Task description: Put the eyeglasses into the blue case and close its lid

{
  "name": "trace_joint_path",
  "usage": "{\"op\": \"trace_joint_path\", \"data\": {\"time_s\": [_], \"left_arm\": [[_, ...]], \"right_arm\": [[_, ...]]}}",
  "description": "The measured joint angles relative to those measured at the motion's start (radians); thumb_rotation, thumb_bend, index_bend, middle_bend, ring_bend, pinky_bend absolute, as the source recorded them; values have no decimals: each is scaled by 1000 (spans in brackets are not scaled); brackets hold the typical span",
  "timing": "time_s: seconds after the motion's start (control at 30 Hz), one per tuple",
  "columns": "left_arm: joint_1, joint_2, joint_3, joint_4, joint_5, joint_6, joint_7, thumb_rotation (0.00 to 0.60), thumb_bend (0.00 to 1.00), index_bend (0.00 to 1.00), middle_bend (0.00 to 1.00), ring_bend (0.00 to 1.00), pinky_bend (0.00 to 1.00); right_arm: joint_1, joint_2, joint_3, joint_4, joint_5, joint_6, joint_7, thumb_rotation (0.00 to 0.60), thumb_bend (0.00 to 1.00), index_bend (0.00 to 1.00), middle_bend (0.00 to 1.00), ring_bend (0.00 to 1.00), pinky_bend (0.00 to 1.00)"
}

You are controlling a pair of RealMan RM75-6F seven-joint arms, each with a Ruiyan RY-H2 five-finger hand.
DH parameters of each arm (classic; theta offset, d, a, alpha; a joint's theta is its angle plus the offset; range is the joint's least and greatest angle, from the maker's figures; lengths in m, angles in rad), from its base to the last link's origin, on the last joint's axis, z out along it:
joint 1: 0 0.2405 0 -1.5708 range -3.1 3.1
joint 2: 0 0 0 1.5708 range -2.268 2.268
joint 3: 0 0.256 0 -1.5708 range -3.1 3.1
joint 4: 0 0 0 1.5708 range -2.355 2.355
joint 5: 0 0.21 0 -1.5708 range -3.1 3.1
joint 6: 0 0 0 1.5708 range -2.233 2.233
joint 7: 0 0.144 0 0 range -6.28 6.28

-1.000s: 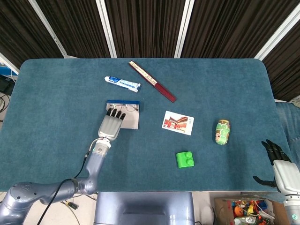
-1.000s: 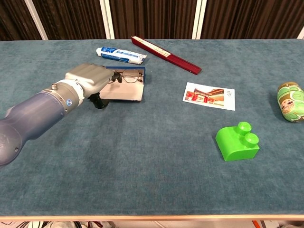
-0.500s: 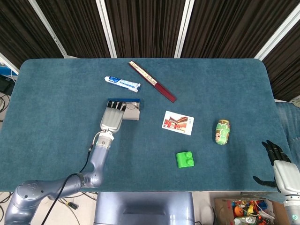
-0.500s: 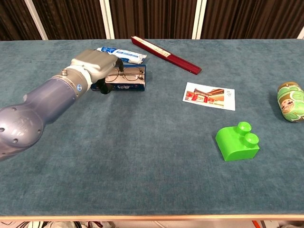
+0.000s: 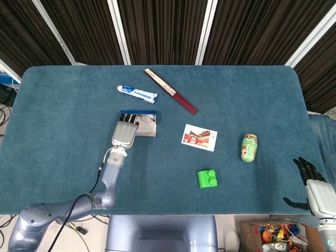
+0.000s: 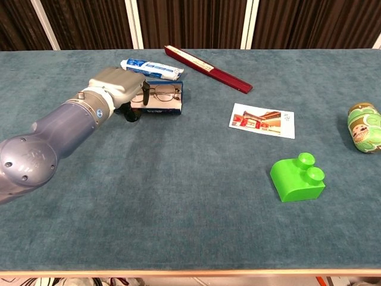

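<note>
The left hand (image 6: pixel 122 89) lies palm-down at the left end of the blue case (image 6: pixel 159 105), fingers curled against its part-raised lid, seemingly to fold it over the eyeglasses (image 6: pixel 161 93) lying inside, while the right hand (image 5: pixel 314 185) idles open, empty, off the table's near right edge.

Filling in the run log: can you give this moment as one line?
left hand: on lid of blue case | wire-rimmed eyeglasses: in case | lid: partly raised | right hand: idle at table edge

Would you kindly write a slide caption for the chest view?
Left hand at the blue case, eyeglasses resting in it, lid not yet closed.
</note>
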Motion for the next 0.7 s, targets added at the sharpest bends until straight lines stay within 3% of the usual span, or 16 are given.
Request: {"op": "trace_joint_path", "data": {"time_s": [0.33, 0.7], "left_arm": [[15, 10, -6, -4, 14, 9, -20, 600, 401, 514, 175, 86, 99], [21, 13, -15, -6, 25, 17, -27, 600, 401, 526, 178, 86, 99]], "right_arm": [[0, 2, 0, -3, 3, -3, 2, 600, 144, 0, 0, 32, 177], [1, 4, 0, -5, 7, -8, 0, 600, 145, 0, 0, 32, 178]]}}
